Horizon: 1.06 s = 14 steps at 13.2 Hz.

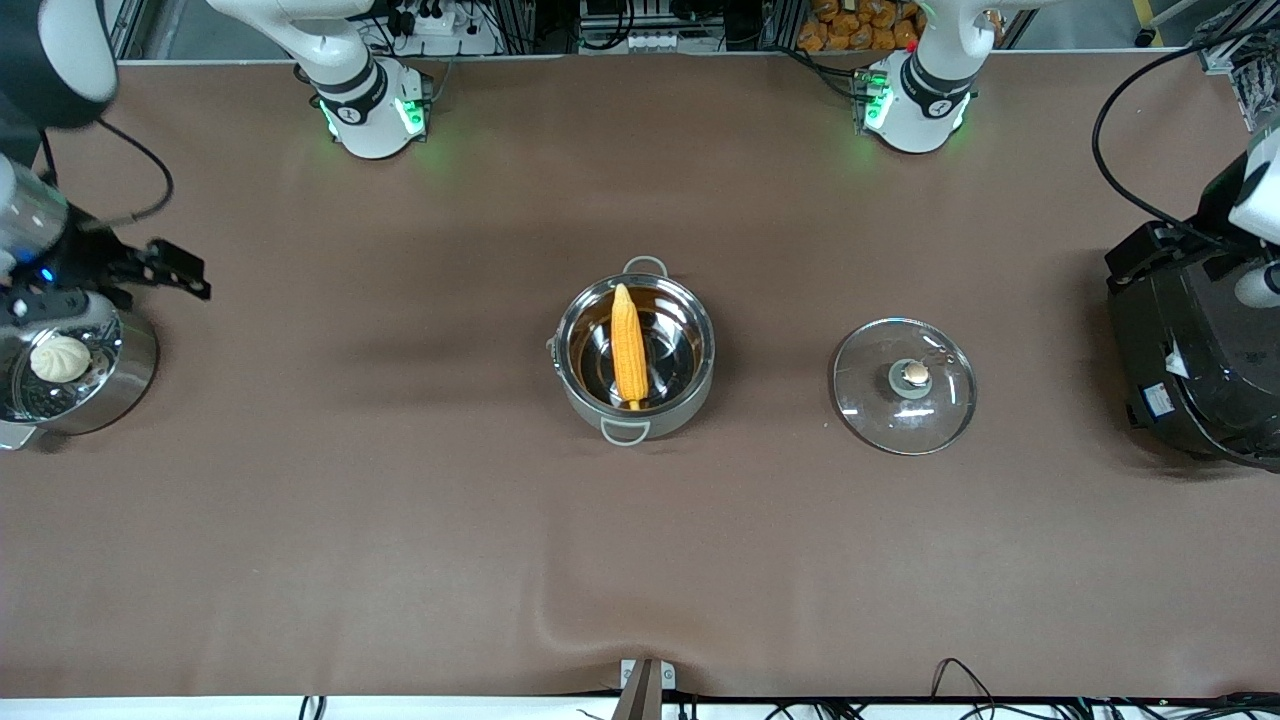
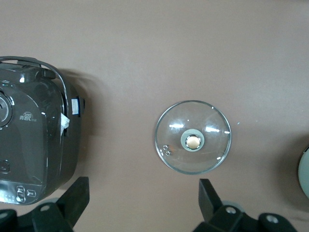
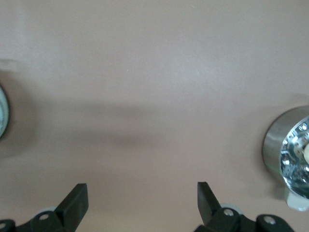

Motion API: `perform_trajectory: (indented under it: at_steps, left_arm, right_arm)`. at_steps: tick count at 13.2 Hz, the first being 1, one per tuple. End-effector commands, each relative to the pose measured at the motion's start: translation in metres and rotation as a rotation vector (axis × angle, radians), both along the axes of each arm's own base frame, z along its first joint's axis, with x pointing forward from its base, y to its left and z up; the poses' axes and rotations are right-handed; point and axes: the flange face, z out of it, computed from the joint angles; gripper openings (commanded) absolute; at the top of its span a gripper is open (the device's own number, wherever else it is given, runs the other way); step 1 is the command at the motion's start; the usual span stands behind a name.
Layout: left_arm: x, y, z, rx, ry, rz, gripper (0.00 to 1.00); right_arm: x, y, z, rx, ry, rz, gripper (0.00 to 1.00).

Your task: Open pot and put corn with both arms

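The pot stands open at the middle of the table. The corn lies inside it, tip toward the robots' bases and stub on the nearer rim. The glass lid lies flat on the table beside the pot, toward the left arm's end, knob up; it also shows in the left wrist view. My left gripper is open and empty, above the table between the lid and the black cooker. My right gripper is open and empty, above the table by the steamer pot; its fingers show in the right wrist view.
A large black cooker stands at the left arm's end of the table and also shows in the left wrist view. A steel steamer pot with a white bun stands at the right arm's end. Brown cloth covers the table.
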Motion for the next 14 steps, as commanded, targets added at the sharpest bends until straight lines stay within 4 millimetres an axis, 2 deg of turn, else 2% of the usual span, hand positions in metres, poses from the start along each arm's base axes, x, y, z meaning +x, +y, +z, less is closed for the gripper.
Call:
perform_trajectory:
  at_steps: [1,2,4,6,8,11,14]
  left_arm:
    - [-0.001,-0.007,0.002,-0.017,0.004,-0.030,1.00]
    - [-0.001,-0.011,0.001,-0.021,0.006,-0.038,1.00]
    - [-0.001,-0.015,-0.002,-0.054,0.015,-0.070,1.00]
    - [-0.001,-0.020,-0.002,-0.058,0.017,-0.098,1.00]
    - [-0.003,-0.025,0.005,-0.060,0.009,-0.107,1.00]
    - [-0.005,-0.031,0.008,-0.101,0.007,-0.106,1.00]
    - [-0.008,-0.028,0.009,-0.086,0.021,-0.102,1.00]
  right_arm:
    - [-0.012,0.002,0.048,-0.007,0.005,-0.015,1.00]
    - [-0.014,0.004,0.060,-0.009,0.004,-0.009,1.00]
    - [-0.017,0.005,0.068,-0.010,0.008,0.006,1.00]
    - [-0.020,-0.004,0.070,-0.008,0.008,-0.025,1.00]
    - [-0.018,-0.021,0.071,0.006,-0.011,-0.063,1.00]
    - [-0.013,-0.029,0.072,0.005,-0.046,-0.078,1.00]
    - [-0.014,-0.027,0.072,0.010,-0.045,-0.112,1.00]
